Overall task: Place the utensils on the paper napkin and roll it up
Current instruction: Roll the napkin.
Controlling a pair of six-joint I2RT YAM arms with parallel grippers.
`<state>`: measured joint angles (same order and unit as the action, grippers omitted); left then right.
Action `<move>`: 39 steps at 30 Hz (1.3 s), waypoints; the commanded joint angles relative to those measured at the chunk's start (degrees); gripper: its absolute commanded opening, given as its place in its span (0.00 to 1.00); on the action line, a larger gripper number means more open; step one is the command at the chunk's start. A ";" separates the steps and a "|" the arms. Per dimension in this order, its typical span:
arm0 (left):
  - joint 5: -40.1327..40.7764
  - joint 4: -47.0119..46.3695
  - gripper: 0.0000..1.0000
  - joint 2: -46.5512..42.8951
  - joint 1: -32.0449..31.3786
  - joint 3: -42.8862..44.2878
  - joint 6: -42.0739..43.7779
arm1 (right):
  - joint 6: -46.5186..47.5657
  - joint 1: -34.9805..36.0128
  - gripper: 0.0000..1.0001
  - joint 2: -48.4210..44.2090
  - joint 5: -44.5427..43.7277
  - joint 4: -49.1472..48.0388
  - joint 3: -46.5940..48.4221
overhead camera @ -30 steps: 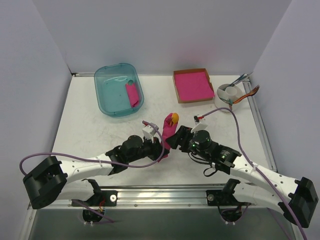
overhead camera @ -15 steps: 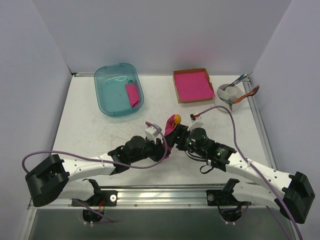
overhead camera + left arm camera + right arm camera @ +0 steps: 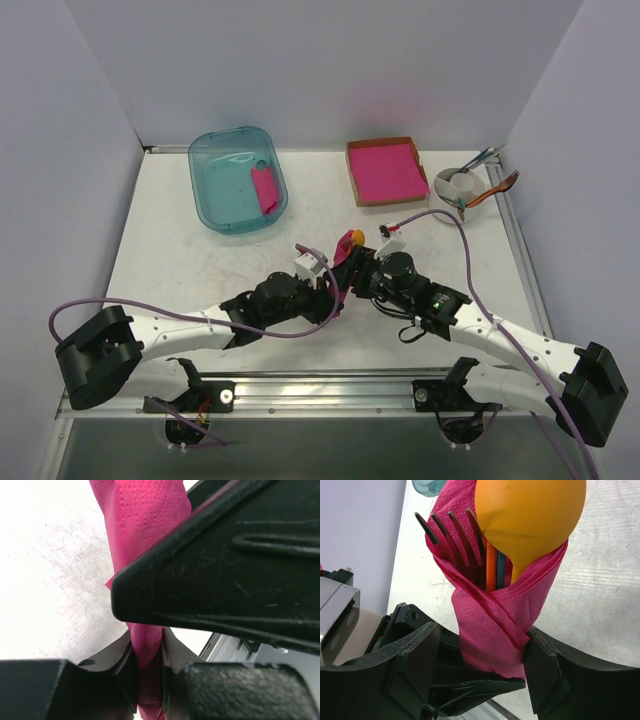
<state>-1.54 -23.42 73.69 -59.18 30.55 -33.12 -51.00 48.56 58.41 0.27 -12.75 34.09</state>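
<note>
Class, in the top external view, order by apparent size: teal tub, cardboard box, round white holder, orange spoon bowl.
teal tub
cardboard box
round white holder
orange spoon bowl, smallest even though raised nearer the camera

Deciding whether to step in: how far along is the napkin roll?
Done: the fork and orange spoon stand inside the paper napkin, which is wrapped around them. In hand: the left gripper pinches the roll's lower end; the right gripper flanks it with its jaws, grip unclear. Left: probably closing the right gripper on the roll, releasing the left and wrapping the loose top further.
</note>
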 commanded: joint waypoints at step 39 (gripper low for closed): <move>-19.29 -25.00 0.02 5.94 3.89 -3.47 -13.63 | -1.55 -5.05 0.48 -13.50 16.07 -26.79 -12.38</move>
<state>-17.32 -43.13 78.26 -55.51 27.59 -44.42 -51.18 43.29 46.76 12.29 -30.13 21.52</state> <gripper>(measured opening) 0.254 0.487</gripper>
